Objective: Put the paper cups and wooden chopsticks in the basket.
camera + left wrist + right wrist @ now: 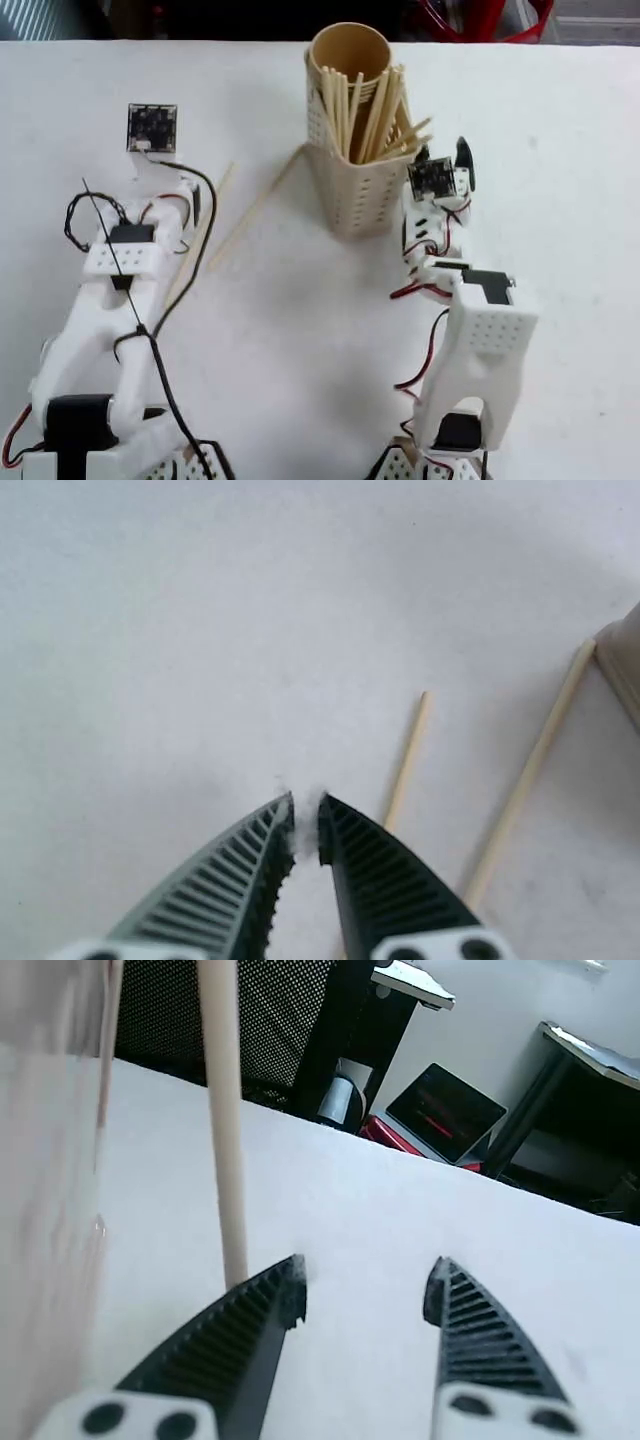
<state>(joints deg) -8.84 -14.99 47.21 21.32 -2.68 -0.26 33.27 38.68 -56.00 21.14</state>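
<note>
**Two chopsticks loose on the surface, the rest in the basket**

The white surface (300,360) carries a pale perforated basket (355,195) at the far centre. In it stand a paper cup (348,60) and a bundle of wooden chopsticks (378,110), which lean out to the right. Two more lie flat to the left of the basket. The slanting chopstick (258,208) has its far end at the basket's base. The left chopstick (207,228) lies beside it, partly under the left arm.

The left gripper (305,815) points down at bare surface just left of these two, its jaws all but closed with nothing between them. The right gripper (365,1280) sits just right of the basket, jaws apart and empty — an upright stick (225,1130) stands close beside one of them.

Past the far edge of the surface the room is dim — a dark mesh panel (250,1020), a dark-screened laptop (445,1105) and a red object (480,20).
</note>
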